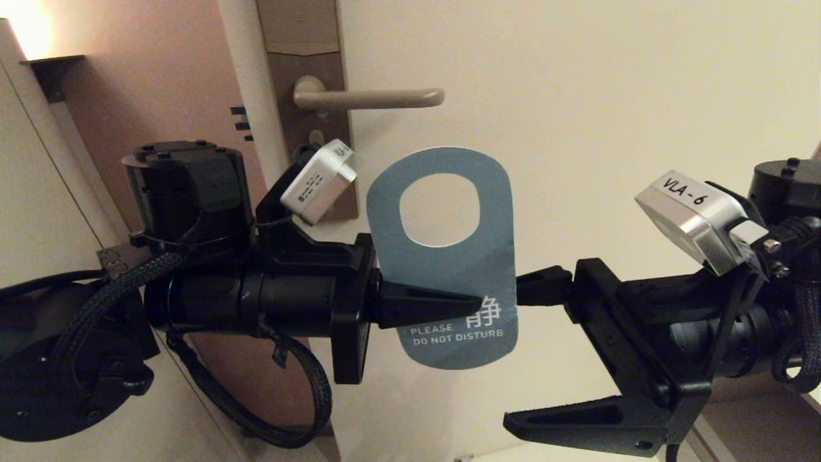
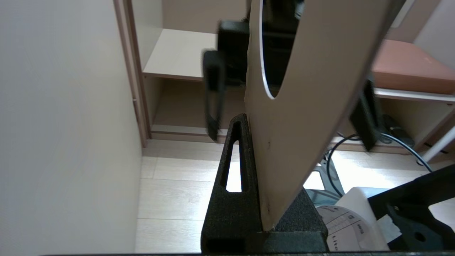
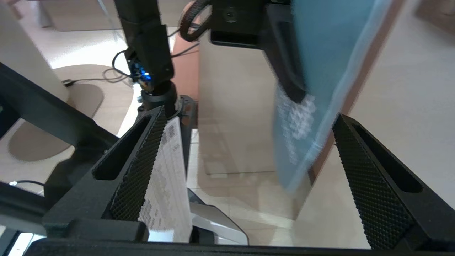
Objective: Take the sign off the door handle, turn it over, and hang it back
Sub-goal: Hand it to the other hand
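— Teal side or white side toward the head camera?

— Teal. My left gripper [image 1: 474,301] is clamped on the sign [image 1: 449,269] at its lower part, in the middle of the frame, well below the door handle [image 1: 372,97] at upper centre.

— And your right gripper [image 1: 532,359]?

— Spread wide, at lower right. One finger [image 1: 545,285] reaches to the sign's right edge; I can't tell whether it touches.
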